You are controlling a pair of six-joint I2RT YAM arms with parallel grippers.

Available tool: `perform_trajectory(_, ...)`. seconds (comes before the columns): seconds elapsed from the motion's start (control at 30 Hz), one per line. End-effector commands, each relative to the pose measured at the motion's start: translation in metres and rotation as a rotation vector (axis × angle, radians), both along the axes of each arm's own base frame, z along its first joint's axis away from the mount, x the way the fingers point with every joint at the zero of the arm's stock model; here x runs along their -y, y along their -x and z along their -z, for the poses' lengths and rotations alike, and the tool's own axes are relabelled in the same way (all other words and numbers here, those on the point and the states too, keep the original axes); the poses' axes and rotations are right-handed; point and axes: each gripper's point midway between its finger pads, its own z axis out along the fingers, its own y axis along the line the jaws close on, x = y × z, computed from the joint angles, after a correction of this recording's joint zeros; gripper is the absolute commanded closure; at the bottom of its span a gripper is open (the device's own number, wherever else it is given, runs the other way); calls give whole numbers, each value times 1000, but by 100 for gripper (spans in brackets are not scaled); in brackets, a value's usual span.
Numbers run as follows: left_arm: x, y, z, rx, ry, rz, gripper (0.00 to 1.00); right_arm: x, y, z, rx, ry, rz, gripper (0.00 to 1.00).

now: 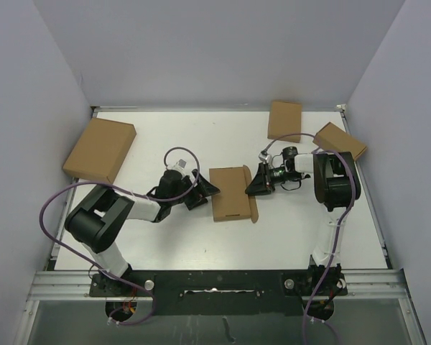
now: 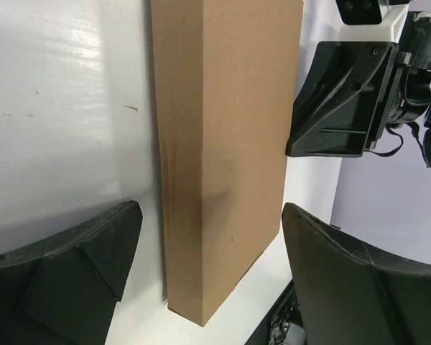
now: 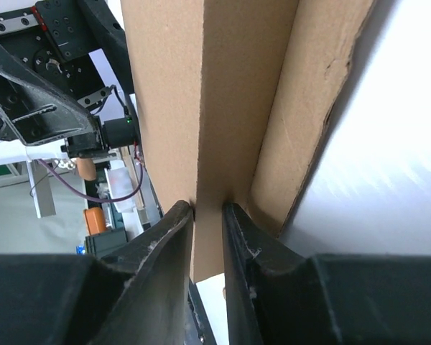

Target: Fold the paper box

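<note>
White table (image 1: 201, 237) enclosed by pale lavender walls (image 1: 215, 50).

Nothing can be read in any view: no text, label, brand mark or number. The paper box (image 1: 230, 192) shows plain brown cardboard with a thin dark strip near the near edge of its top face, and anything finer is too small to make out.

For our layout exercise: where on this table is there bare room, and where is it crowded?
Free: the near table strip between the paper box and the arm bases; the far middle between the large box and two small boxes. Crowded: the centre, left gripper and right gripper flanking the paper box.
</note>
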Motion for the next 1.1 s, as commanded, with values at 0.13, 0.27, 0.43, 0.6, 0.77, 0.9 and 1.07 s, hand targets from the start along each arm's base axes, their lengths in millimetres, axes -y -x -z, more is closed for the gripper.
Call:
perform_trajectory(0.13,11,-10,-4,40,35,-21,22,19,-1,30,-20,91,36,79)
perform_trajectory(0.27,20,-13,-8,49,73,-9,21,20,-1,33,-27,92,39,79)
perform_trajectory(0.43,33,-14,-6,48,109,1,23,22,-1,34,-33,91,44,80)
perform_trajectory(0.6,41,-15,-7,51,150,7,36,22,0,37,-45,89,41,80)
perform_trajectory(0.77,42,-15,-12,67,186,4,44,21,0,35,-41,80,37,80)
perform_trajectory(0.9,43,-15,-17,82,200,6,58,18,-1,28,-26,50,30,79)
perform_trajectory(1.07,43,-14,-19,101,219,12,67,13,-5,10,22,-12,20,74)
